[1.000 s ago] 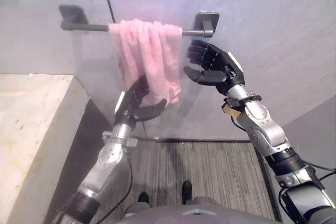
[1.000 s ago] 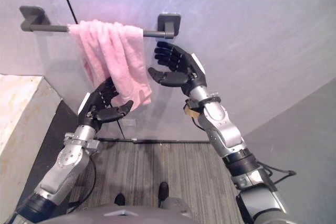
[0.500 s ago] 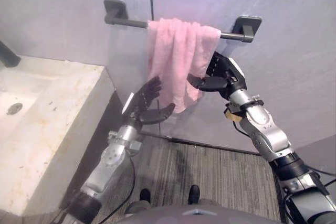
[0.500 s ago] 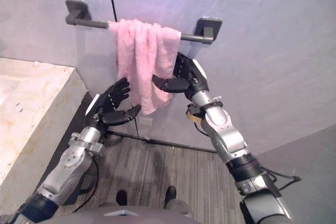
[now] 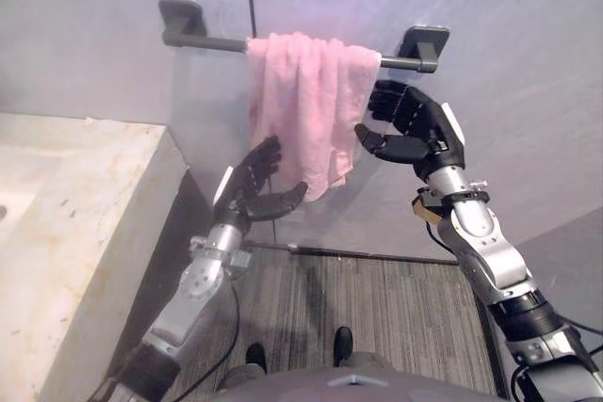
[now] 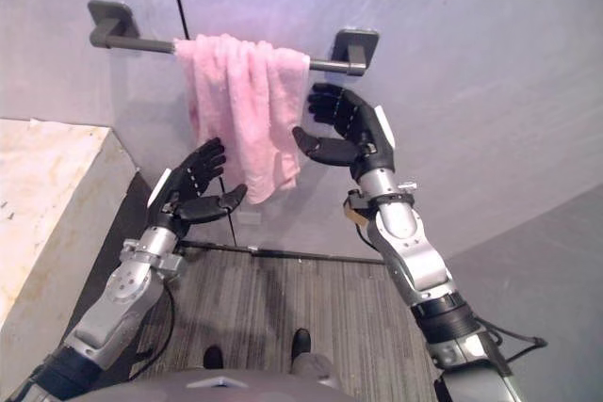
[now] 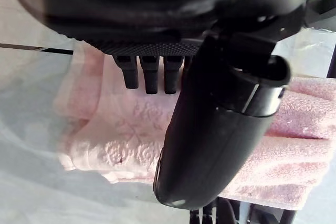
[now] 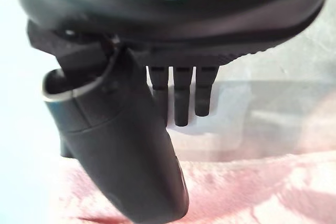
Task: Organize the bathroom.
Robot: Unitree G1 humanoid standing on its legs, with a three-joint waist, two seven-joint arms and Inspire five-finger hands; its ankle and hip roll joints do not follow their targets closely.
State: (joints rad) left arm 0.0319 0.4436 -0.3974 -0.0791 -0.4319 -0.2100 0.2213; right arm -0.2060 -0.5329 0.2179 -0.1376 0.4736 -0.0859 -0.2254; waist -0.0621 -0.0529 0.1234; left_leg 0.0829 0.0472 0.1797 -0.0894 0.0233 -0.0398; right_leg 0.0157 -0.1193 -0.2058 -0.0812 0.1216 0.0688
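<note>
Grey wall (image 5: 528, 63) carries a towel bar (image 5: 203, 41) with a draped pink towel (image 5: 306, 110). Left hand (image 5: 252, 187) and right hand (image 5: 415, 124) flank it, fingers spread, holding nothing.

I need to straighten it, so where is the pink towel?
The pink towel hangs bunched over the wall rail's middle, between the left hand and right hand.

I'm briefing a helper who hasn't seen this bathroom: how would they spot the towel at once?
Look at the grey wall above the floor, right of the pale stone counter. A dark towel bar is mounted there, and the pink towel hangs bunched over its middle. It is the only pink, soft thing, flanked by the open left hand and right hand.
</note>
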